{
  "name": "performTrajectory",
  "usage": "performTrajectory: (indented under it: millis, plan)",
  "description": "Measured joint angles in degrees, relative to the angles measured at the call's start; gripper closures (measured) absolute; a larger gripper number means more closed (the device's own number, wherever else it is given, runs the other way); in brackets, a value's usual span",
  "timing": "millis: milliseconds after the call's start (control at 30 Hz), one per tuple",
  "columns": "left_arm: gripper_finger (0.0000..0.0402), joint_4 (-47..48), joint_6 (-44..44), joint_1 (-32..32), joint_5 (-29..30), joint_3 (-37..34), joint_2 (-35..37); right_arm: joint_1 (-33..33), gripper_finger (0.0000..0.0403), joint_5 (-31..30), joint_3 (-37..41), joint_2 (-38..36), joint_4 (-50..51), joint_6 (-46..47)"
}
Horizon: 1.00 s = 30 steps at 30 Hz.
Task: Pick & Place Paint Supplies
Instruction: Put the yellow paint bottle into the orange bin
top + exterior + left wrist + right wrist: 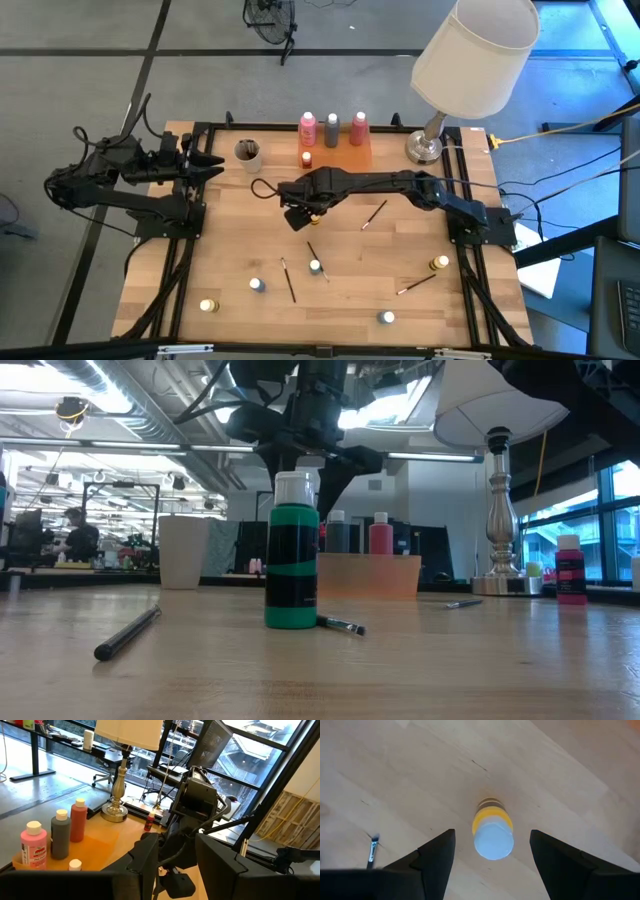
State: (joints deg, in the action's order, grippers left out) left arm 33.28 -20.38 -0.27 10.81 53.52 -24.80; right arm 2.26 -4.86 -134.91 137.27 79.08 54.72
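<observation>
**Open claw hanging over a small yellow bottle: a tip-over is the main risk**

The right claw [491, 836] is hanging straight above a small yellow bottle with a white cap [492, 832], near the middle of the table [230, 230]. Its two fingers are standing released on either side of the bottle, gripping nothing. The bottle is standing upright and free.

In my judgement, a descent that is drifting off centre is the likeliest trouble. One finger would be catching the cap and knocking the narrow bottle over, and it would then be rolling across the wood. A pinch taken too high on the round cap would be risking a slip.

A thin brush [372, 849] is lying near one finger and could be getting nudged. A green bottle [292, 555] is standing closer to the table's front, with another brush [342, 625] just beside it.

At the back, three tall bottles [332, 127] are already crowding the orange tray [350, 155], with a small pot [306, 158] in front of them, so room there is looking tight. A cup [248, 152] is standing beside the tray, and a lamp [470, 55] is overhanging the far right corner.

The left claw [208, 166] is waiting at the table's left edge, fingers apart and empty.
</observation>
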Motion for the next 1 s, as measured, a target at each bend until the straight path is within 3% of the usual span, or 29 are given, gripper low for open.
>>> performTrajectory:
  millis: [1000]
  plan:
    - [0.0274, 0.0, -0.02, 0.0, -0.63, 0.0, 0.0, -0.66, 0.0141, 0.48, 5.66, 0.05, -5.05, 0.29]
